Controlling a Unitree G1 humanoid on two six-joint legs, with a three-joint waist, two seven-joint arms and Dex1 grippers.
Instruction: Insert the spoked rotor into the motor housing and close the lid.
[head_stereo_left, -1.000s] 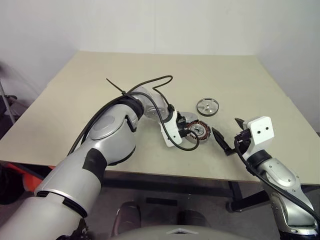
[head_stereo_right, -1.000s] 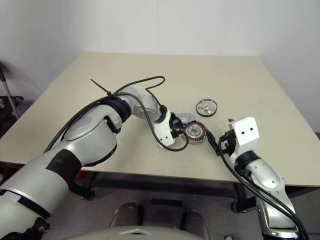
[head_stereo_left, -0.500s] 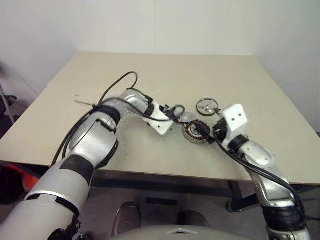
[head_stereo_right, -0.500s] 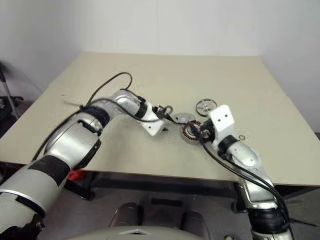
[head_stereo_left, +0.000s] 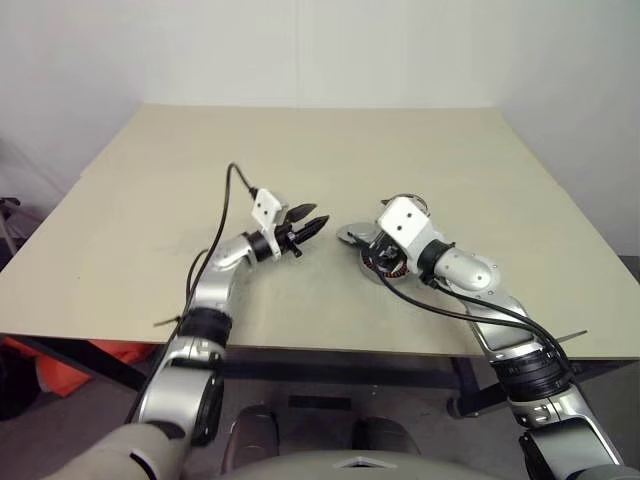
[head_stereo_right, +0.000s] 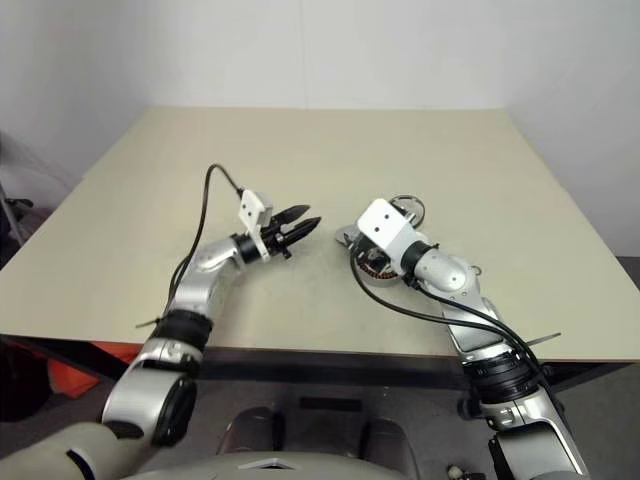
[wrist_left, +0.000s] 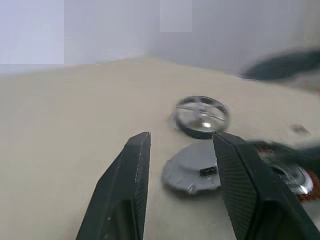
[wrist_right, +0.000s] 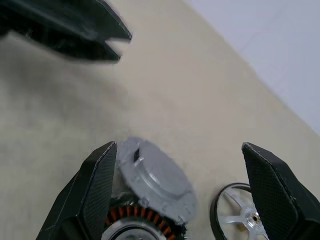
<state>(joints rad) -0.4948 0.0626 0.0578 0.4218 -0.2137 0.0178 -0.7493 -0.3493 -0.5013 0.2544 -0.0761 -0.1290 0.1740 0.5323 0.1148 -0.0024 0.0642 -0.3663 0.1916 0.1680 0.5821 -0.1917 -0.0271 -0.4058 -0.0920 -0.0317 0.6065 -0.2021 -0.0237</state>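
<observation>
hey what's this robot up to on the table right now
It is putting a small motor together. The right gripper hangs wide open over the motor housing. The lid lies flat on the table, leaning against the housing, and the spoked rotor lies beside them, not yet inserted. The left gripper is open and empty, off to the left.

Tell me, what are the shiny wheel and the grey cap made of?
The spoked rotor looks like polished metal: bright silver with glints on its spokes. The lid seems cast metal with a matte finish: dull grey, no reflections, though moulded plastic can't be ruled out.
</observation>
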